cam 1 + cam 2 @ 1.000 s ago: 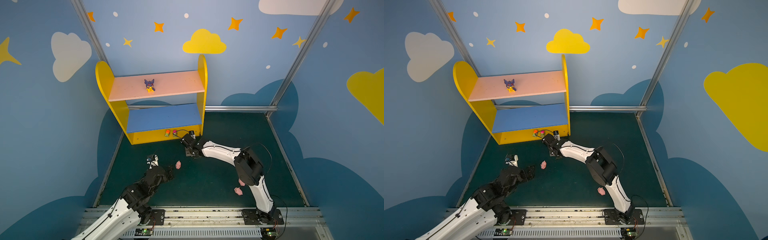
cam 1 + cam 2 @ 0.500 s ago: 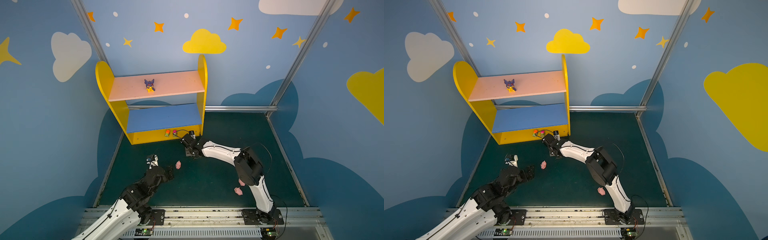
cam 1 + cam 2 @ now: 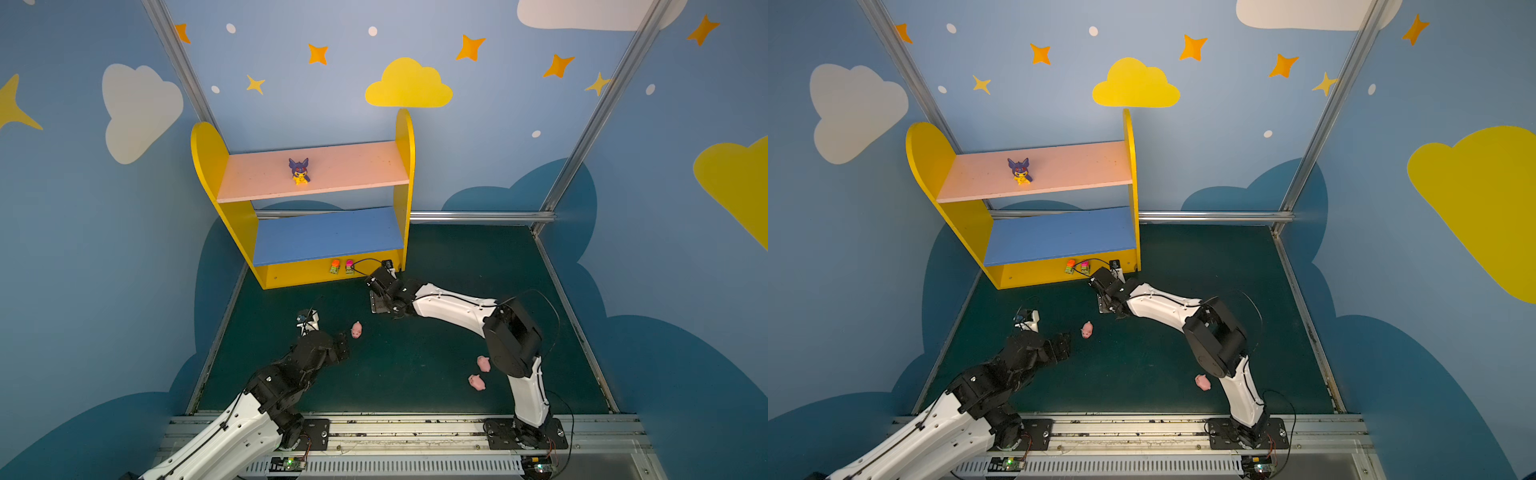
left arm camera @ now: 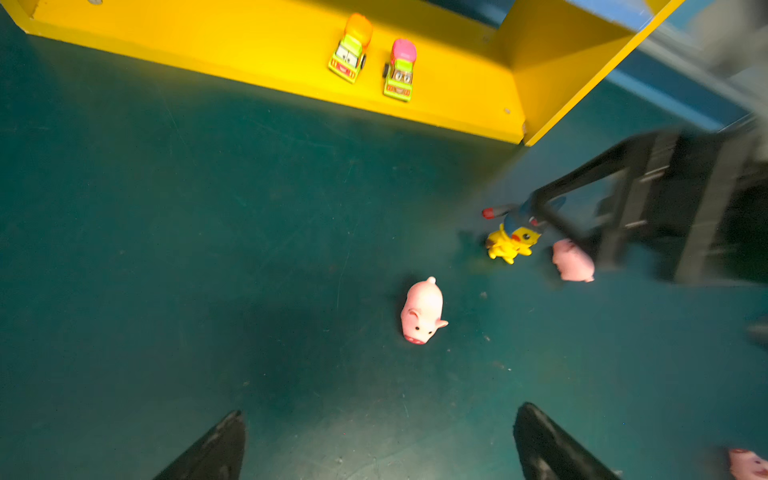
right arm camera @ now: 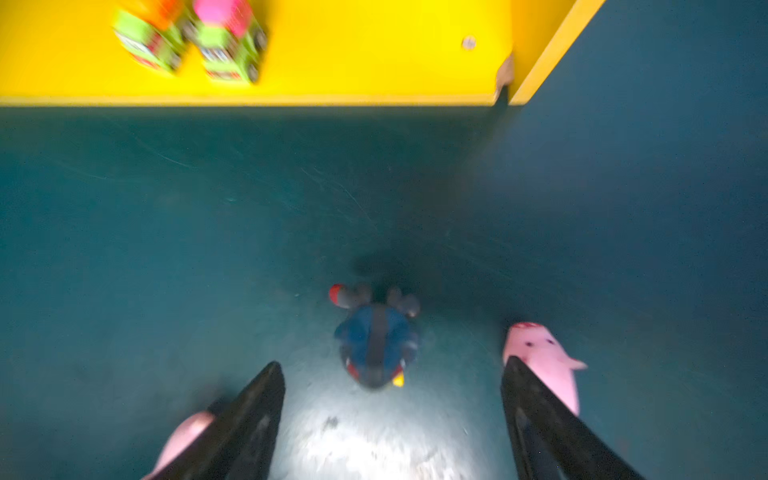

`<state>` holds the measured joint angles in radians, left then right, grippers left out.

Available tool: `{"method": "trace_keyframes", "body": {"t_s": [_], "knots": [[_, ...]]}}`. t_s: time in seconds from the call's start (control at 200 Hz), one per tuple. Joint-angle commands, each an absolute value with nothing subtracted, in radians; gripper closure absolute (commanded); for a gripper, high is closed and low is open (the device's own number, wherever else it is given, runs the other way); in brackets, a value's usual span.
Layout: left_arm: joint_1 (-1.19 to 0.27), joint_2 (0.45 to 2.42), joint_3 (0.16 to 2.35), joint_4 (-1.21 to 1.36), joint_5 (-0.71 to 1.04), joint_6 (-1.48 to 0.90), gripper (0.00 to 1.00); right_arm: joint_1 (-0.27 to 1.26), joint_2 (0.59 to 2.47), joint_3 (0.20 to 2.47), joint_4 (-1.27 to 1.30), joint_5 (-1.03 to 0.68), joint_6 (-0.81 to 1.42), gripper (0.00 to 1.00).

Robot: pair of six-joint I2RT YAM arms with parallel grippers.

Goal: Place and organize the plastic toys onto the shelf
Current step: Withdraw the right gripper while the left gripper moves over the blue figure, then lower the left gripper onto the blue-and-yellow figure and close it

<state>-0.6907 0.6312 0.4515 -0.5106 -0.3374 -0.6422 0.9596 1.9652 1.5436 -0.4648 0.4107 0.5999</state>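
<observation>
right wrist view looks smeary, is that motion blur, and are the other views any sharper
Right wrist view: blurred all over, likely motion; the cars and hooded figurine are soft, and a pale glare patch sits on the floor by it. Left wrist view: mostly sharp, the nearest pig crisp. Both top views: sharp, evenly lit, the purple-hooded toy on the shelf clear.

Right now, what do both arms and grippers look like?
The left arm and right arm have white shell links, black joints and thin black cables. The left gripper and right gripper have black tapered fingers narrowing to points. No markings legible.
</observation>
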Motion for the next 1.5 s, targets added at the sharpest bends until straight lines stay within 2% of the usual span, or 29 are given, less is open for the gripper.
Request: {"method": "trace_keyframes", "body": {"t_s": [0.0, 0.17, 0.381, 0.606, 0.916, 1.107, 1.497], "knots": [[-0.7, 0.69, 0.509, -0.462, -0.332, -0.629, 0.0, 0.953, 1.804, 1.492, -0.451, 0.455, 0.558, 0.17], [-0.76, 0.866, 0.568, -0.37, -0.364, -0.648, 0.01, 0.905, 1.581, 1.347, -0.514, 0.48, 0.54, 0.17], [-0.861, 1.186, 0.708, -0.285, -0.503, -0.687, 0.01, 0.832, 1.288, 1.129, -0.545, 0.441, 0.528, 0.16], [-0.887, 1.536, 0.946, -0.351, -0.602, -0.713, 0.01, 0.752, 1.085, 0.982, -0.558, 0.367, 0.528, 0.16], [-0.861, 1.701, 1.035, -0.252, -0.607, -0.673, 0.05, 0.667, 0.978, 0.919, -0.574, 0.289, 0.525, 0.17], [-0.82, 1.774, 1.078, -0.206, -0.557, -0.644, 0.12, 0.614, 0.965, 0.902, -0.579, 0.248, 0.517, 0.16], [-0.773, 1.87, 1.134, -0.158, -0.511, -0.588, 0.2, 0.525, 0.963, 0.882, -0.574, 0.194, 0.509, 0.16]]}}
